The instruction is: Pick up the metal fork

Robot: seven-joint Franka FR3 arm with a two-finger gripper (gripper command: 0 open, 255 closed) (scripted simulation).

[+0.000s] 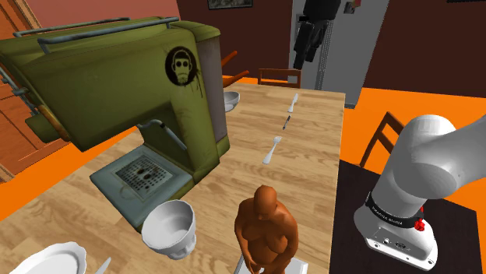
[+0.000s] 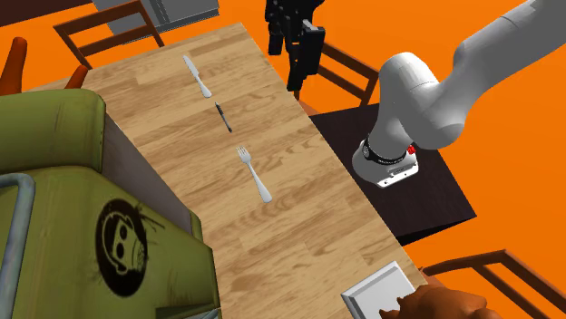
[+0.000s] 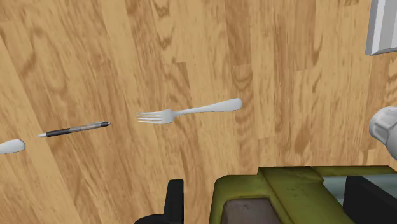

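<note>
In the shoulder view, an orange figurine (image 1: 265, 230) and a white bowl (image 1: 169, 227) are standing before the olive espresso machine (image 1: 132, 86). The wrist view is showing the fork (image 3: 188, 113) with its tines, lying flat on the wooden surface (image 1: 311, 187) beside the machine, with a pen (image 3: 73, 130) beyond. The gripper (image 1: 300, 58) is hovering above, fingers apart.

Arm (image 1: 420, 167) raised, gripper (image 1: 301, 56) wide open.
The white arm bends up from four o'clock in the shoulder view; the black gripper hangs near one o'clock, tips down, fingers (image 3: 174, 200) apart.
</note>
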